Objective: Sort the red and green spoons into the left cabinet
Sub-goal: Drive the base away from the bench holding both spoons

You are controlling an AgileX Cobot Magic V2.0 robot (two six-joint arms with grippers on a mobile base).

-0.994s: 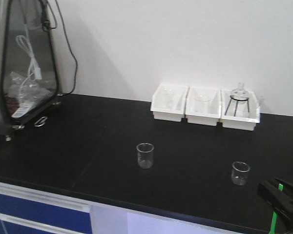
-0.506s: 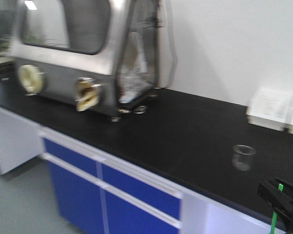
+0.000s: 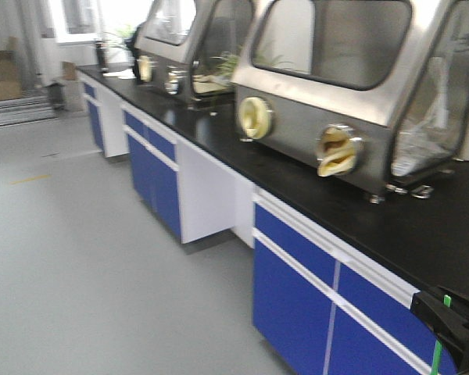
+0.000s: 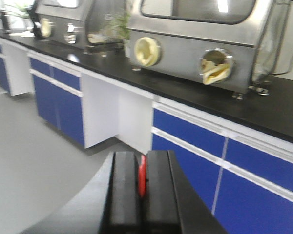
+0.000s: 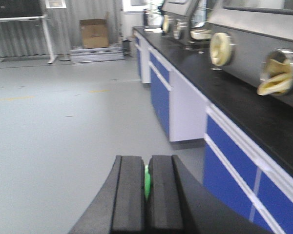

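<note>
Red spoon (image 4: pixel 142 176) sits clamped in the left gripper (image 4: pixel 141 158), green spoon (image 5: pixel 147 184) in the right gripper (image 5: pixel 146 161) — its handle hanging downward; blue cabinets show in every view.

nothing here that i can read. the steel glove boxes (image 3: pixel 352 86) on the counter (image 3: pixel 422 226) and the blue cupboard doors (image 3: pixel 293 301) show no lettering that i can make out. the cardboard box (image 5: pixel 94 33) by the far wall is too small and soft to tell. the framed sheet (image 5: pixel 55 3) high on that wall is just a pale blur.
</note>
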